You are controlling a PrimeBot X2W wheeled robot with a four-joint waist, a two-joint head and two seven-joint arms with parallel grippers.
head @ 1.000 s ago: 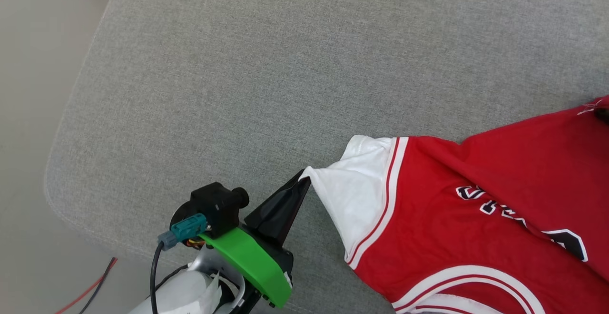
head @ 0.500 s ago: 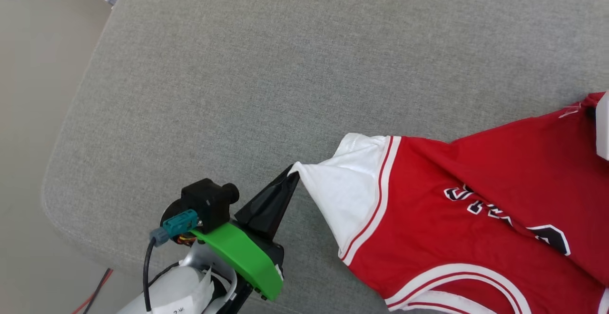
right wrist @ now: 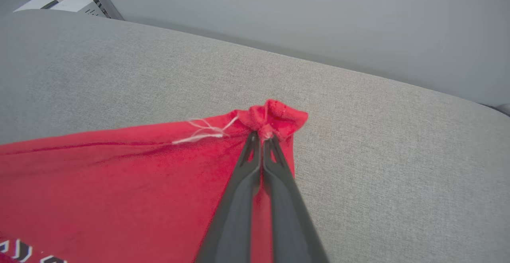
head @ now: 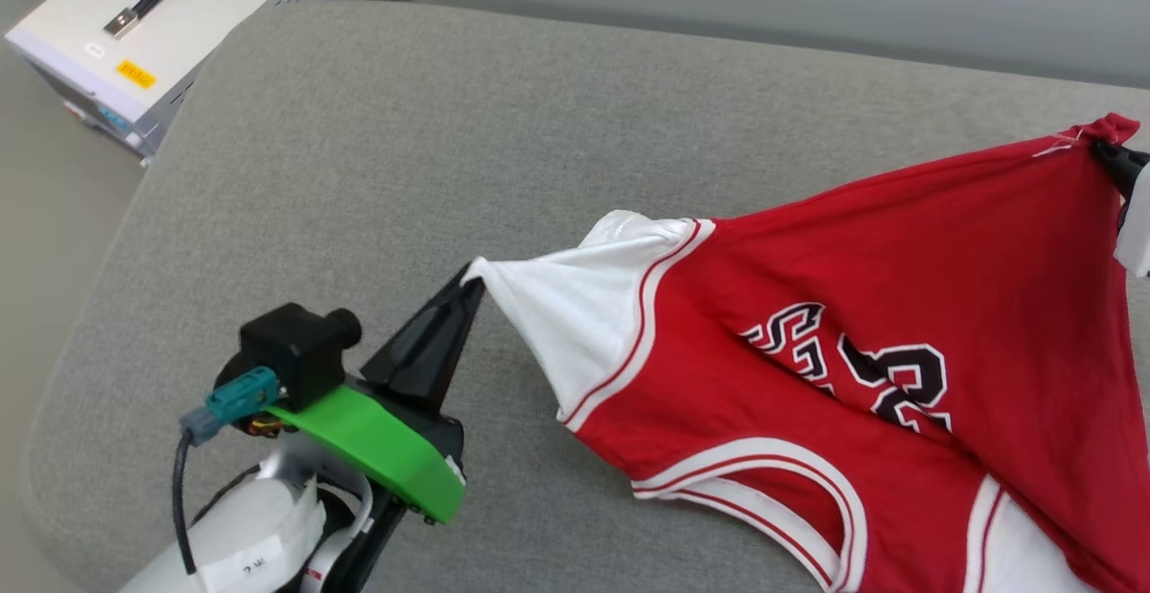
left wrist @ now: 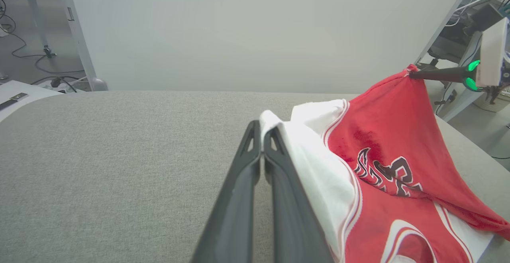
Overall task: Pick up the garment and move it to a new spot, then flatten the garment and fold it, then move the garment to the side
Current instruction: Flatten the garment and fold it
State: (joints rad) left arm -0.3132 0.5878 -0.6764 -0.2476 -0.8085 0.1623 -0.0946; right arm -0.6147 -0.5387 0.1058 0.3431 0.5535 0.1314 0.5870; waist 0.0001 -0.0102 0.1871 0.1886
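Left gripper [head: 472, 274]: you see its two dark fingers pressed together on the tip of the white sleeve [head: 584, 314] of the garment [head: 809, 287], pulling that sleeve to a point. Right gripper [head: 1103, 151]: its fingers are likewise pinched together on a bunched red corner of the hem, from which a loose white thread [right wrist: 203, 133] trails.

Writing: note the black, white-outlined characters [head: 853, 368] across the chest. A crease runs through them, so that you can make out curved strokes like an "S" and digits resembling "23", but not a whole word. On the white equipment case [head: 135, 36] beyond the far left corner sits a yellow label [head: 135, 74], its print too small to read. A white tag [head: 247, 557] on the left forearm carries small marks that you cannot read either.

Garment: a red jersey-style shirt with white sleeves and red-and-white striped trim at the sleeve seams and neckline [head: 764, 476]. It is stretched between the two grippers over the right part of the grey upholstered surface [head: 359, 171], raised at both held ends, its lower part resting on the fabric.
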